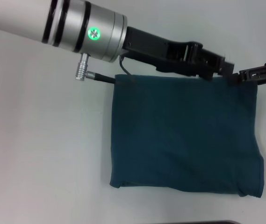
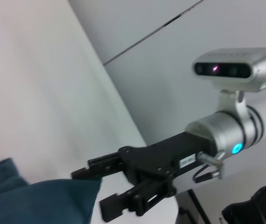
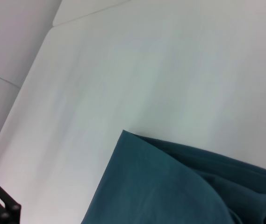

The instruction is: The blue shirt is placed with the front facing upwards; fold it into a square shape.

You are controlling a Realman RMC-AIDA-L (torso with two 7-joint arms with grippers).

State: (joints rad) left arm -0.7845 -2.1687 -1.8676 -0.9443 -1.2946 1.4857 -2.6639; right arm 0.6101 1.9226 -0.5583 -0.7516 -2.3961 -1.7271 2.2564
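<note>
The left gripper (image 1: 227,70) is reaching across the far edge of the blue shirt (image 1: 184,140), its fingers (image 1: 217,65) slightly open near the far right corner, though whether they are pinching cloth cannot be told. The right gripper (image 2: 114,189) is hovering just beside that corner, its fingers (image 2: 93,169) spread apart. The shirt is lying folded into a rough square on the white surface (image 1: 44,154).

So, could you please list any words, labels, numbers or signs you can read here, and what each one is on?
No readable text anywhere.
Blue shirt: folded, plain cloth showing, no print or label visible.
Left arm's silver wrist: a green lit symbol, no letters.
Right gripper: a small white label, too small to read.
</note>
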